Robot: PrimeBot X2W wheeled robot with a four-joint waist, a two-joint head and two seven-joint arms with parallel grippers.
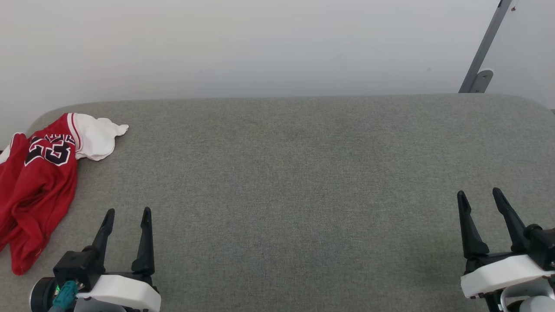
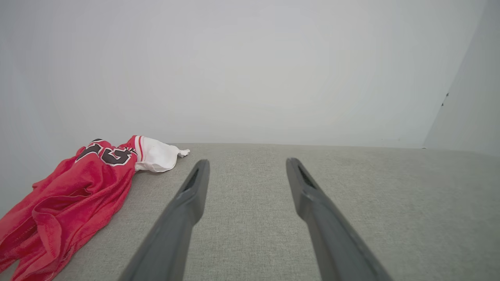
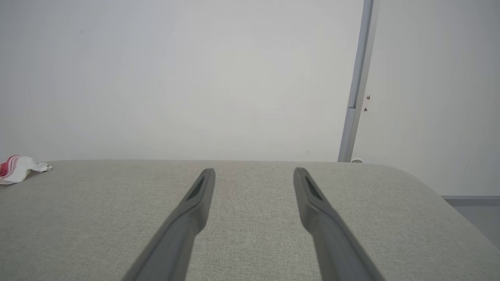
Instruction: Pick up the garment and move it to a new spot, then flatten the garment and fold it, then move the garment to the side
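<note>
One crumpled garment point(image 1: 39, 182), far left on grey surface point(image 1: 303, 173); left gripper point(image 1: 128, 209), right gripper point(image 1: 478, 191), jaws apart, empty

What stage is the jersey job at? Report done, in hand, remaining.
Done: nothing; the garment lies crumpled at the left edge of the grey surface. In hand: nothing; left pincer and right pincer stand open, empty. Left: pick it up, move, flatten, fold, set aside.

The red jersey point(image 1: 37, 190) lies crumpled at the left edge of the head view. Its black "23" faces up, a white sleeve point(image 1: 97, 138) at its upper right.
</note>
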